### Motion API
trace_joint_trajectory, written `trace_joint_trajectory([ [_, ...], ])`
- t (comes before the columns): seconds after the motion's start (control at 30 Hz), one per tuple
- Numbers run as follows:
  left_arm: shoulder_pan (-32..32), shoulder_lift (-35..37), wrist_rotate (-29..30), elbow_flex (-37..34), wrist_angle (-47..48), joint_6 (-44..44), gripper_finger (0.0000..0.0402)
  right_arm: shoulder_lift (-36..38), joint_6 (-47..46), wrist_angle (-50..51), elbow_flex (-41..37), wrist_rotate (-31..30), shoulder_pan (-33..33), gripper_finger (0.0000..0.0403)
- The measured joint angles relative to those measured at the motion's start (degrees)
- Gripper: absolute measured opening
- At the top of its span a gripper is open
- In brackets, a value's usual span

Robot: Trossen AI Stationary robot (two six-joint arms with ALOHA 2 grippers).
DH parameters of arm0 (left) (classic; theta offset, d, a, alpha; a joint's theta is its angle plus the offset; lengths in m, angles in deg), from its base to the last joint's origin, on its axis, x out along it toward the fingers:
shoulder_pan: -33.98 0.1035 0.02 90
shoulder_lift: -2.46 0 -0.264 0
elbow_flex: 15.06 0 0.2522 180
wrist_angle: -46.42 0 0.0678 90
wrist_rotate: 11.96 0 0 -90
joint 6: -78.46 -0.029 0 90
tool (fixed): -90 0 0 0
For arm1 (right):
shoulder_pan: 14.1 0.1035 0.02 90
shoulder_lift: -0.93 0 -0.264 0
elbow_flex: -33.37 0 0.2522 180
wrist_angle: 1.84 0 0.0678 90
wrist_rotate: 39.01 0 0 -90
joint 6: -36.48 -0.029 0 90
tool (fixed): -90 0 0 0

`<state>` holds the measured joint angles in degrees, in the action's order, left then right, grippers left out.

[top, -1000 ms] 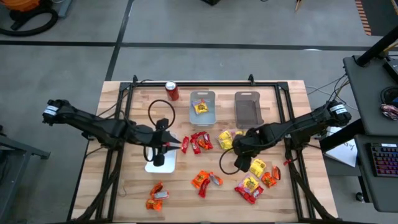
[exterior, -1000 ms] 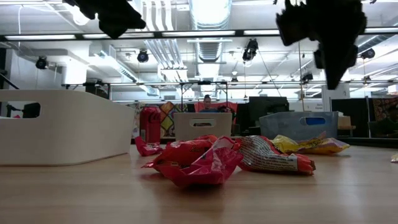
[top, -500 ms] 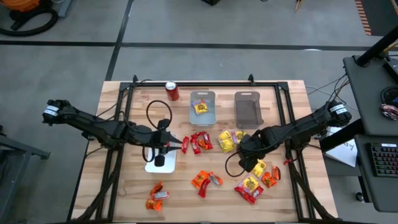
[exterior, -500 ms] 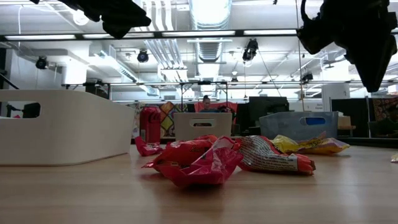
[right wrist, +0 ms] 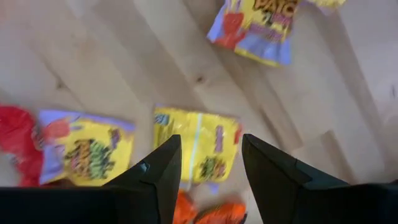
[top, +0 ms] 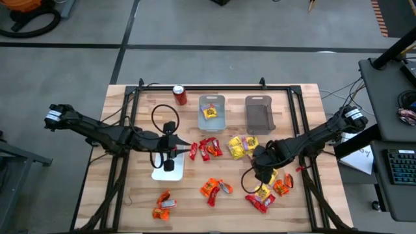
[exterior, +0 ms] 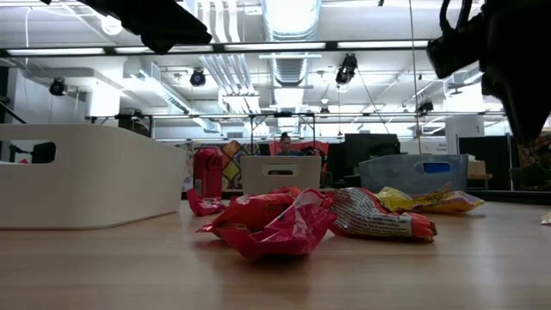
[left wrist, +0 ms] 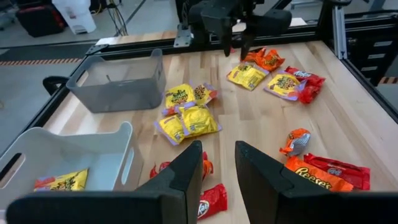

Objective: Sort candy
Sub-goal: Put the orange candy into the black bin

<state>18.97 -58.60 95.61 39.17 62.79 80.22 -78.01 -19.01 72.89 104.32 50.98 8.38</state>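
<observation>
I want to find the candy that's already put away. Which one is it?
Look at the far edge of the wooden table, where two grey trays stand side by side next to a red soda can. The left tray holds one yellow candy packet. It is the only candy in a tray; the others all lie loose on the wood.

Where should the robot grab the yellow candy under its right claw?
Best from straight above, pinching across the middle of the yellow candy: it lies flat on the table, and the open right gripper already hangs over it, fingers either side.
</observation>
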Motion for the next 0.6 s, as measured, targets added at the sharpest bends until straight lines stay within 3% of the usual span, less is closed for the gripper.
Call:
trace_joint_trajectory([
  [0.17, 0.00, 0.00, 0.02, -0.02, -0.01, 0.91, 0.0080, 0.00, -5.12, 0.46, -0.96, 2.89, -0.77, 0.0161],
  [0.33, 0.00, 0.00, 0.02, -0.06, -0.02, 1.29, 0.0080, 0.02, -17.70, 0.39, -1.39, 17.93, 0.97, 0.0169],
  [0.6, 0.00, 0.00, 0.04, -0.09, -0.02, 1.74, 0.0080, 0.09, -26.78, -0.54, -3.02, 22.93, 8.62, 0.0202],
])
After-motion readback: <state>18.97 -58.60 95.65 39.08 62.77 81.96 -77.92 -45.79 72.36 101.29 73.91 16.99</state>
